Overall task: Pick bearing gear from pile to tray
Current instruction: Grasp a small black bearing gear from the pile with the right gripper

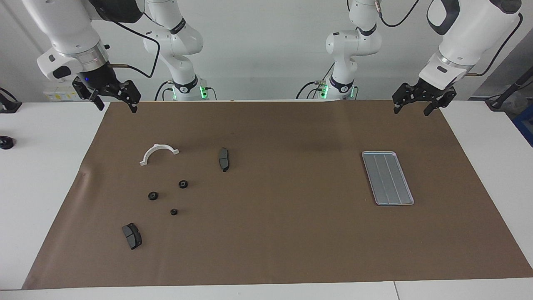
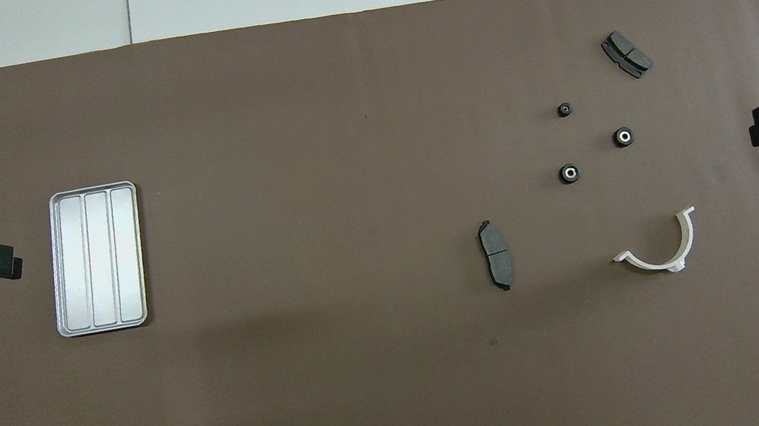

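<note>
Both arms parked high, wrists angled down. Left gripper [image 1: 417,107] hangs over its own end of the table, jaws open, empty. Right gripper [image 1: 113,101] same at its end.

No text, label or number can be read — none anywhere.
</note>
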Controlling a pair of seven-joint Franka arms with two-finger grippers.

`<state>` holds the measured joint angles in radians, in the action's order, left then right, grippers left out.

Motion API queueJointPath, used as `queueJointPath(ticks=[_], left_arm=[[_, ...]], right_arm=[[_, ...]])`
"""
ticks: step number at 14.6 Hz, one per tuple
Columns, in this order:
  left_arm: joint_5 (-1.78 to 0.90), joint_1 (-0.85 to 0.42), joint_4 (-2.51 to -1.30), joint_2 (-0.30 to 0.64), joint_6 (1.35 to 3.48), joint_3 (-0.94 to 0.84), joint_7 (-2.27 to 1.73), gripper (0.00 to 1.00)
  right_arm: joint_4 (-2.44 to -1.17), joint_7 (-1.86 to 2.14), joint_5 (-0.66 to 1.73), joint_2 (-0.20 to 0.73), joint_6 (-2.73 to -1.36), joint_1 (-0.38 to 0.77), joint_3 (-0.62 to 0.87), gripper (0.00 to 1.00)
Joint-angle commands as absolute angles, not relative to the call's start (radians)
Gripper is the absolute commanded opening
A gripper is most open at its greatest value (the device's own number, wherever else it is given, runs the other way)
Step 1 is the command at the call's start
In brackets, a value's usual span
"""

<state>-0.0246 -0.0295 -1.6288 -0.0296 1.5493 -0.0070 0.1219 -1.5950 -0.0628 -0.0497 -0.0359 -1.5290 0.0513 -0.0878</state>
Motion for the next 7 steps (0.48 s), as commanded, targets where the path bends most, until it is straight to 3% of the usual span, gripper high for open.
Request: queueJointPath(ticks=[1,6,7], left_arm=[[-0.008,-0.020,-1.658,-0.058,1.559,-0.014,0.126,1.00],[-0.006,-0.020,-1.658,-0.058,1.559,-0.014,0.126,1.00],[-0.008,-0.020,-1.660,-0.058,1.557,-0.014,0.126,1.00]], right_arm=[[-1.606,-0.032,-0.034,-0.044,-1.539,0.049,-0.092,1.00],[-1.621,-0.034,-0.032,-0.049,-1.546,0.051,-0.091,1.00],[-1.658,-0.026,-0.031,-0.060,-1.598,0.049,-0.091,1.00]])
